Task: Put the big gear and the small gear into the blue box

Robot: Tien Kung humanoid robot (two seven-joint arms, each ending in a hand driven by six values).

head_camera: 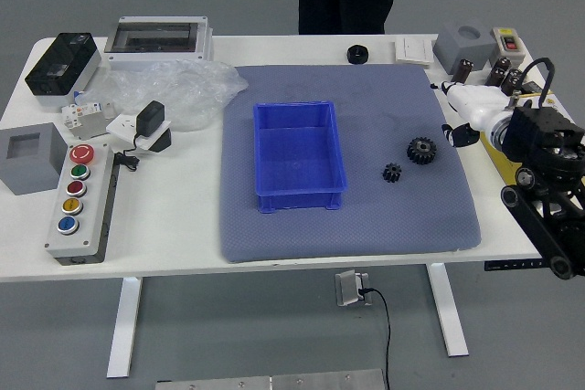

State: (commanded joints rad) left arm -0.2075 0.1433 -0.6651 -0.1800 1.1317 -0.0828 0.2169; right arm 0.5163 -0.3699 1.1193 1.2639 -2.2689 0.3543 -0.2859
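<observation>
The right hand [479,105], released and empty, is over the mat's [430,216] right edge, the big gear [421,150] near and left of it, the small gear [392,172] further left, both right of the blue box [297,154].

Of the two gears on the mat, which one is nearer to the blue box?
The small gear, the one closer to the blue box. The big gear lies beyond it, toward the robot's right hand.

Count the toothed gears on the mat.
2: the big gear at the right of the mat, and the small gear between it and the blue box. The right hand may hide others.
</observation>
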